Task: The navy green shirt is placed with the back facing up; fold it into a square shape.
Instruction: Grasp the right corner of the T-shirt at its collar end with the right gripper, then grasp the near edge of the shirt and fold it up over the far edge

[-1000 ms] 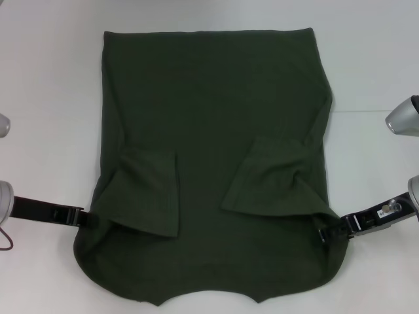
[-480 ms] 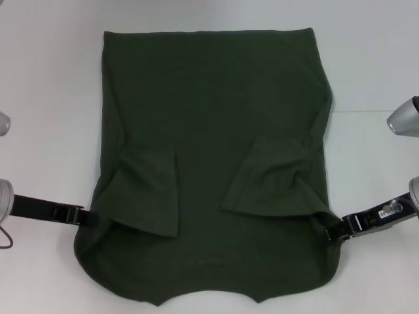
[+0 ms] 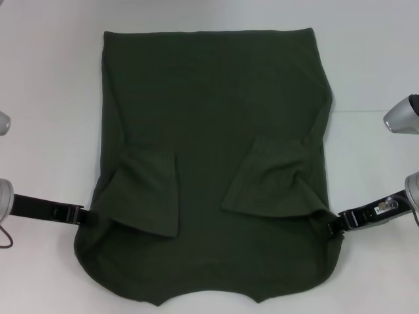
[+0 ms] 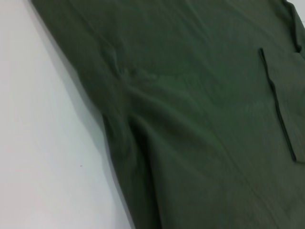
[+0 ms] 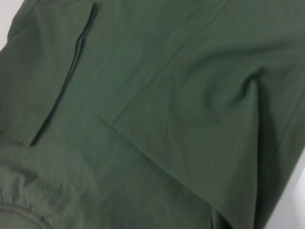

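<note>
Currently the navy green shirt (image 3: 213,163) lies flat on the white tabletop (image 3: 46,78), both sleeves folded inward, spanning between the left gripper (image 3: 88,216) and the right gripper (image 3: 334,226), each at a shoulder edge; can't tell if either is pinching fabric. Risk: a one-sided or shallow grip drags the shirt askew, undoing the sleeve folds.

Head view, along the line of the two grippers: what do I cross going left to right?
Left gripper → left folded-in sleeve → bare shirt back → right folded-in sleeve → right gripper.
</note>
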{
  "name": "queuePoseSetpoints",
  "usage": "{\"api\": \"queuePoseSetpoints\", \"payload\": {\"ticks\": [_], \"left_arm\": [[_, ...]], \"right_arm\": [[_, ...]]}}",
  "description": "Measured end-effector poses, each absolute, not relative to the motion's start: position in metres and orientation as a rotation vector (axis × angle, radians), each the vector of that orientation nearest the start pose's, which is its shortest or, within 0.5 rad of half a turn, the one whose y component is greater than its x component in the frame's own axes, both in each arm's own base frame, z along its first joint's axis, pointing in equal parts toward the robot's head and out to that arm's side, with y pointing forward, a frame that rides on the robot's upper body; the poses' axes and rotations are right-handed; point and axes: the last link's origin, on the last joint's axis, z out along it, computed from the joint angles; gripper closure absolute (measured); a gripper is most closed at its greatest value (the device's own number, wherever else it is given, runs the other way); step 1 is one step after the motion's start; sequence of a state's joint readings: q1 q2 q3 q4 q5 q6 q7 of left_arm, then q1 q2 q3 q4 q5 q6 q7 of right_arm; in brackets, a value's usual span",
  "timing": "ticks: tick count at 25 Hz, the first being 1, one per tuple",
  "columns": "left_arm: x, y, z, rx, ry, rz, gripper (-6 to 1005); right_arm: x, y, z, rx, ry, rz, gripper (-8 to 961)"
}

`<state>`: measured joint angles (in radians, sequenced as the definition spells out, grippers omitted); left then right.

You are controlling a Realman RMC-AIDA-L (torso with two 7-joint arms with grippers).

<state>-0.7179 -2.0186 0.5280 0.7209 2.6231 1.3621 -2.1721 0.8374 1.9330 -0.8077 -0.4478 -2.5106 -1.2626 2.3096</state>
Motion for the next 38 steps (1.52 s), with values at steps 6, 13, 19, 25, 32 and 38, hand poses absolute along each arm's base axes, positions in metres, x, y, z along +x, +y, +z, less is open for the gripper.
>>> {"api": "queuePoseSetpoints", "payload": {"ticks": [6, 13, 19, 25, 32, 38], "left_arm": [[-0.297, 0.383, 0.037, -2.333, -1.445, -0.078, 978], [-0.298, 0.384, 0.039, -2.329, -1.443, -0.071, 973], [-0.301, 0.378, 0.057, -2.322, -1.462, -0.121, 970], [-0.307, 0.362, 0.073, -2.346, -1.490, -0.162, 966], [-0.312, 0.347, 0.078, -2.375, -1.522, -0.166, 961], [-0.308, 0.333, 0.080, -2.467, -1.531, -0.178, 957]], "right_arm": [[0.274, 0.399, 0.004, -2.414, 1.530, -0.097, 742], [0.276, 0.397, 0.005, -2.415, 1.535, -0.090, 893], [0.283, 0.395, 0.021, -2.409, 1.528, -0.056, 897], [0.293, 0.385, 0.046, -2.421, 1.522, 0.068, 897], [0.304, 0.370, 0.054, -2.442, 1.540, 0.145, 897], [0.314, 0.355, 0.056, -2.465, 1.564, 0.168, 897]]}}
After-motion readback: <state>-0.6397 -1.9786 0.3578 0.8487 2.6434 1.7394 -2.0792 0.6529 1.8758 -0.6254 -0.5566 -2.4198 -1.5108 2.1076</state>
